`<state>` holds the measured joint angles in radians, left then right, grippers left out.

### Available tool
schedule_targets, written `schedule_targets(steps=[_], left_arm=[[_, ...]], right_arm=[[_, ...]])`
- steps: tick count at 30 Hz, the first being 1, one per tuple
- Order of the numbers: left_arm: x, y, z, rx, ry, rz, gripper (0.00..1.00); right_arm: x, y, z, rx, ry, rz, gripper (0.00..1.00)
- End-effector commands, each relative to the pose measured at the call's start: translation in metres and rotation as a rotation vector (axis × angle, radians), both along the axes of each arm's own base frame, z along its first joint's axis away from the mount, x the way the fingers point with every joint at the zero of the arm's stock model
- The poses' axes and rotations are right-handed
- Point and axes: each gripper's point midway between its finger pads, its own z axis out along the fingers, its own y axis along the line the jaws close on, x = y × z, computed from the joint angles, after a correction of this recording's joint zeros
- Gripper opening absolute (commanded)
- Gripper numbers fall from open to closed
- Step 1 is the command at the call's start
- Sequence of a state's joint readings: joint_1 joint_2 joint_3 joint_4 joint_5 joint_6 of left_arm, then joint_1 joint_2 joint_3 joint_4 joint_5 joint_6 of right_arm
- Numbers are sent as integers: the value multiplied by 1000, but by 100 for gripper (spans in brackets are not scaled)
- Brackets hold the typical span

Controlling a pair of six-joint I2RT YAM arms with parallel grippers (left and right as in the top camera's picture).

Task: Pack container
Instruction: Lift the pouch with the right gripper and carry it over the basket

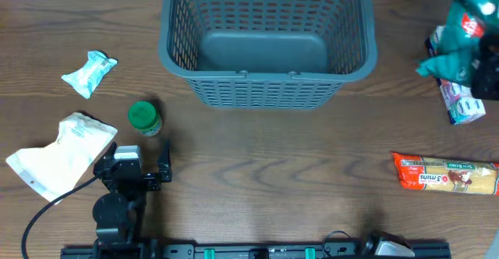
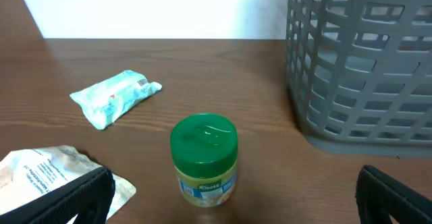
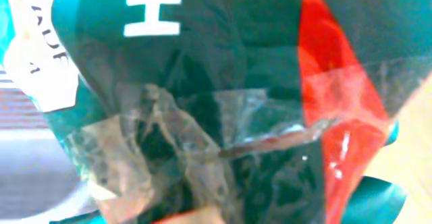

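Note:
The container (image 1: 269, 37), a large dark grey slotted basket, stands at the back middle of the table with nothing showing inside it; its wall (image 2: 364, 62) fills the right of the left wrist view. My left gripper (image 1: 137, 154) is low at the front left and open, with both black fingers (image 2: 67, 197) spread wide. A green-lidded jar (image 2: 204, 158) stands upright just ahead of them, untouched. At the far right my right gripper (image 1: 475, 56) is raised and shut on a teal and red bag (image 1: 465, 21). That bag (image 3: 223, 82) fills the right wrist view and hides the fingers.
A light blue packet (image 1: 90, 72) lies at the back left. A crumpled white pouch (image 1: 58, 154) lies beside my left gripper. A white and pink packet (image 1: 461, 103) lies below the held bag. An orange-red package (image 1: 444, 173) lies at the right front.

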<state>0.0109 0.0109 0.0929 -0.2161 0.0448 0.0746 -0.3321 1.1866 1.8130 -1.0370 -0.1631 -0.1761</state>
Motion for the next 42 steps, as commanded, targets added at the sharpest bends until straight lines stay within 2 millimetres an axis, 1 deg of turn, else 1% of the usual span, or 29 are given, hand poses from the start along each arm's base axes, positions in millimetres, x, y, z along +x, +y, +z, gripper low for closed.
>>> schedule_targets(steps=[1,4,7,11,14,17,19,23,24,26,31,35,42], left_arm=[[0,2,-11,-7,23,12,99],[0,2,-11,-7,23,12,99],[0,2,-11,-7,23,12,99],[0,2,-11,-7,23,12,99],[0,2,-11,-7,23,12,99],[0,2,-11,-7,23,12,99],[0,2,-12,-7,24,12,99],[0,2,-11,-7,23,12,99],[0,2,-11,-7,23,12,99],[0,2,-12,-7,24,12,99],[0,2,-12,-6,24,12,99],[0,2,-11,-7,23,12,99],[0,2,-11,-7,23,12,99]], right_arm=[[2,53,29,-9,-93,261,1],[8,77,38,-32,-107,338,1],[21,98,40,-46,-95,385,1],[44,133,32,-82,-42,460,1],[64,151,24,-126,-2,447,2],[84,170,9,-163,48,446,1],[97,179,-9,-174,99,436,1],[126,194,-53,-151,213,405,1],[133,196,-65,-137,242,396,1],[143,195,-79,-120,273,360,1],[162,186,-106,-114,327,244,1],[168,183,-121,-92,359,194,1],[174,186,-138,-20,392,145,1]])
